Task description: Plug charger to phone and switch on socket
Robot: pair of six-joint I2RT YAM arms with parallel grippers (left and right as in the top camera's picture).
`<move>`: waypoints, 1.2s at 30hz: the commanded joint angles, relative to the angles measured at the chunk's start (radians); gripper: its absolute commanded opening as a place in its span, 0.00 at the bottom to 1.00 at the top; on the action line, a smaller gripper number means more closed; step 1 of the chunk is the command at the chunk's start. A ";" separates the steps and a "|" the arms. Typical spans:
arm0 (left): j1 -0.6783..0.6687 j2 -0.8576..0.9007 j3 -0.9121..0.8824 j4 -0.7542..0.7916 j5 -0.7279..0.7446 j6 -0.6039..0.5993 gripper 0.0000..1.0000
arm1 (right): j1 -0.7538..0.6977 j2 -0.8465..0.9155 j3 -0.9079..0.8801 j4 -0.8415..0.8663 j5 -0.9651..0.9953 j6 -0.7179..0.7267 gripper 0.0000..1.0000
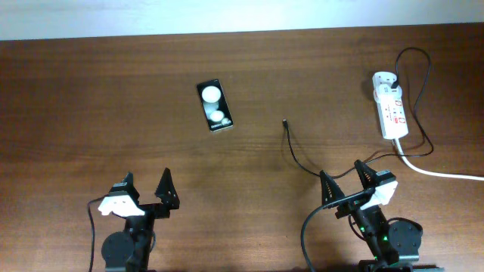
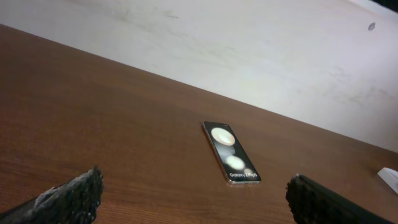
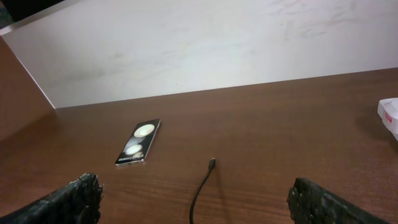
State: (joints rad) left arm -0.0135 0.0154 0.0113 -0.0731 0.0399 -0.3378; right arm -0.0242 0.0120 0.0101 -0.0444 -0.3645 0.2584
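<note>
The black phone (image 1: 214, 105) lies flat mid-table with two white round blobs on its face; it also shows in the left wrist view (image 2: 231, 152) and the right wrist view (image 3: 138, 142). The thin black charger cable (image 1: 296, 155) runs from its tiny connector tip (image 1: 284, 121) toward the right arm; the tip also shows in the right wrist view (image 3: 212, 163). The white socket strip (image 1: 391, 106) lies at the far right. My left gripper (image 1: 146, 184) is open and empty near the front edge. My right gripper (image 1: 344, 177) is open and empty, just short of the cable.
A thick white cord (image 1: 442, 174) leaves the socket toward the right edge. A thin black cable (image 1: 422, 91) loops around the socket. A pale wall (image 3: 205, 43) backs the far table edge. A corner of the socket shows in the right wrist view (image 3: 389, 115).
</note>
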 commanded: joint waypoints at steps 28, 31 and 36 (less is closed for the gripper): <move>0.005 -0.010 -0.003 -0.008 -0.011 -0.006 0.99 | 0.005 -0.008 -0.005 -0.007 0.006 0.002 0.99; 0.005 -0.010 -0.003 -0.008 -0.011 -0.006 0.99 | 0.005 -0.008 -0.005 -0.007 0.006 0.002 0.99; 0.005 -0.010 -0.003 -0.008 -0.011 -0.006 0.99 | 0.005 -0.008 -0.005 -0.007 0.006 0.002 0.99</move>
State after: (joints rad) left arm -0.0135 0.0154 0.0113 -0.0731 0.0399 -0.3378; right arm -0.0242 0.0120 0.0101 -0.0444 -0.3645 0.2581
